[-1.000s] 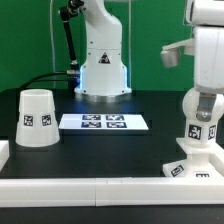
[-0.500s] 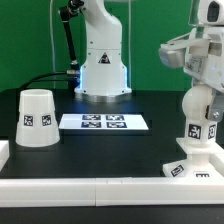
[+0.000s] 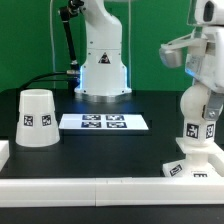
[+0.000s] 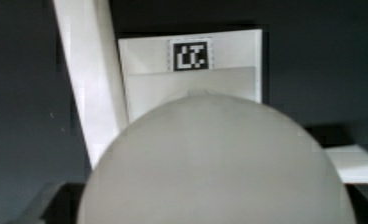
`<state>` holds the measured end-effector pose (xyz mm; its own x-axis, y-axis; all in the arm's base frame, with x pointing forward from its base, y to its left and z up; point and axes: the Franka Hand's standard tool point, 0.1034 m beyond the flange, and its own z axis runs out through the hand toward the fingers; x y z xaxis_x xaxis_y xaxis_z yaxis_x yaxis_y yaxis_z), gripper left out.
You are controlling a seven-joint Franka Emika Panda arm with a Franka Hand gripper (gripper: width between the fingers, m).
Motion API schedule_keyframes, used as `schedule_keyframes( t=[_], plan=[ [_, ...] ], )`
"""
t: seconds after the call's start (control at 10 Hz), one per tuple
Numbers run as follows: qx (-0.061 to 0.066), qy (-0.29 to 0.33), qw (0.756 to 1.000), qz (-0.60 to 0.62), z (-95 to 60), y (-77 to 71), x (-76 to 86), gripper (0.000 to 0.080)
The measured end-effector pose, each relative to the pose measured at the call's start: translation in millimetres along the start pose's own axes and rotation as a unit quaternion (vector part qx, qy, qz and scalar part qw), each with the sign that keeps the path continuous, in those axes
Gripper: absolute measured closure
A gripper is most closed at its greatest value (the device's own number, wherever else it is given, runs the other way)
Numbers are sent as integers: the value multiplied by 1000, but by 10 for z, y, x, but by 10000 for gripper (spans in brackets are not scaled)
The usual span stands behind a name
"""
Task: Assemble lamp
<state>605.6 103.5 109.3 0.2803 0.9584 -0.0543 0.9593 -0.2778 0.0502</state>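
The pincer is closed on the bulb, which stands upright on the base. Its long axis runs twelve to six, round head at twelve.

Layout on the desk
Shade at the exterior view's left, marker board in the middle, bulb upright on the base at the exterior view's right.
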Motion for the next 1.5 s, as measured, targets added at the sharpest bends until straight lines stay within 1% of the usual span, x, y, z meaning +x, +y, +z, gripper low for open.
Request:
schedule_keyframes(
  t=[0.1, 0.2, 0.3, 0.5, 0.6, 0.8, 0.9, 1.1, 1.2, 1.4, 1.5],
  plan=[
    [2, 3, 997, 72, -3, -1, 4, 223],
    [4, 2, 994, 107, -4, -2, -1, 222],
    [8, 3, 984, 176, -8, -2, 1, 222],
    [21, 7, 959, 283, -10, -3, -15, 222],
    [26, 9, 936, 351, -9, -1, -22, 222],
    [27, 7, 915, 402, -8, -2, -21, 222],
    [26, 6, 898, 440, -9, 1, -25, 220],
    [26, 5, 876, 482, -10, 8, -36, 220],
    [26, 3, 852, 523, -10, 18, -55, 220],
    [28, 3, 821, 571, -13, 31, -82, 220],
    [28, 3, 819, 573, -13, 32, -83, 220]
  ],
)
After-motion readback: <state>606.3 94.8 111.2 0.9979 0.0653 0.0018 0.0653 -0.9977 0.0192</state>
